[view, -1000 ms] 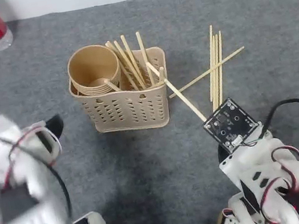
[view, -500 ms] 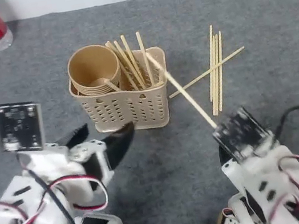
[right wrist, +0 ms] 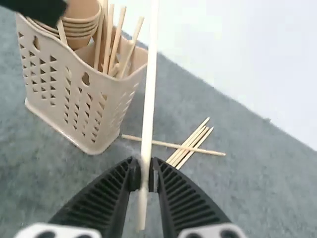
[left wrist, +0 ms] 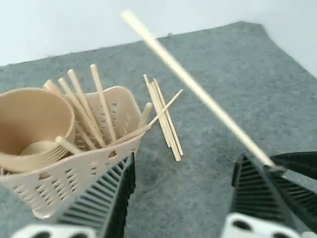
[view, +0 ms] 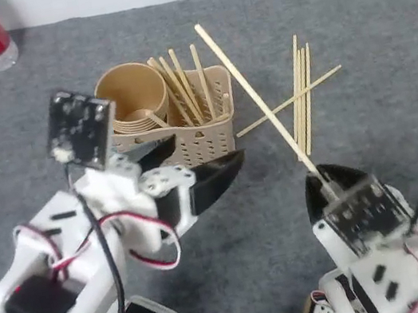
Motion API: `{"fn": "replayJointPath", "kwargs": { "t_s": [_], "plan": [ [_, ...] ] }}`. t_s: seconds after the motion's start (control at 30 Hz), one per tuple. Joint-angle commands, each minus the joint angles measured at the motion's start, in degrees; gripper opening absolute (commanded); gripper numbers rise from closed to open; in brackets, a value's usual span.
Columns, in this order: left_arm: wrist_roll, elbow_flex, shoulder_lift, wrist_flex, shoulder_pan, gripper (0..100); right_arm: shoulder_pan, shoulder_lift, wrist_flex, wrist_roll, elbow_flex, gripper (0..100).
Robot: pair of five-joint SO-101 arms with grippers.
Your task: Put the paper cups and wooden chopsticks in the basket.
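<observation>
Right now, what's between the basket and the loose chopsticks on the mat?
In the high view, the held chopstick, clamped in the right gripper, slants across the gap between basket and loose chopsticks. Under it, mat with a loose chopstick lying across it, reaching toward the basket.

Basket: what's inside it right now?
A nested stack of paper cups fills one end, a chopstick leaning between the cups and the basket wall; several more chopsticks stand leaning beside it. The basket floor and the sticks' lower ends are hidden.
</observation>
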Motion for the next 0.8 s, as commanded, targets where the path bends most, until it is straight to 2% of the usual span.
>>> {"fn": "replayJointPath", "kwargs": {
  "t_s": [0.0, 0.07, 0.17, 0.3, 0.4, 0.5, 0.6, 0.7, 0.77],
  "plan": [
    [-0.7, -3.12, 4.48, -1.49, -2.2, 30, 0.13, 6.29, -1.45, 1.67, -0.18, 0.7],
    [-0.7, -2.42, 4.48, 0.35, -6.68, 30, 0.75, 8.22, -0.48, 2.55, -0.09, 0.7],
    [-1.93, -1.8, 2.11, 5.71, -17.05, 30, 5.93, 8.92, 1.89, 2.81, -0.09, 0.7],
    [-12.4, -1.54, -3.96, 9.76, -36.22, 30, 17.63, 10.24, 1.63, 7.47, 2.64, 0.7],
    [-17.49, 4.35, -9.41, 8.26, -49.76, 30, 24.13, 13.49, -2.86, 10.37, 8.88, 0.7],
    [-17.76, 17.8, -14.51, 1.41, -58.11, 30, 26.59, 19.74, -9.36, 12.84, 15.82, 0.7],
    [-17.49, 37.23, -19.52, -11.25, -64.44, 30, 26.86, 28.09, -14.46, 14.07, 18.02, 0.7],
    [-14.07, 56.04, -24.88, -23.91, -69.54, 30, 26.95, 36.79, -18.24, 13.98, 17.41, 0.7],
    [-11.25, 65.27, -28.75, -27.87, -72.62, 30, 27.03, 42.15, -20.35, 14.15, 17.23, 0.7]
  ]
}}
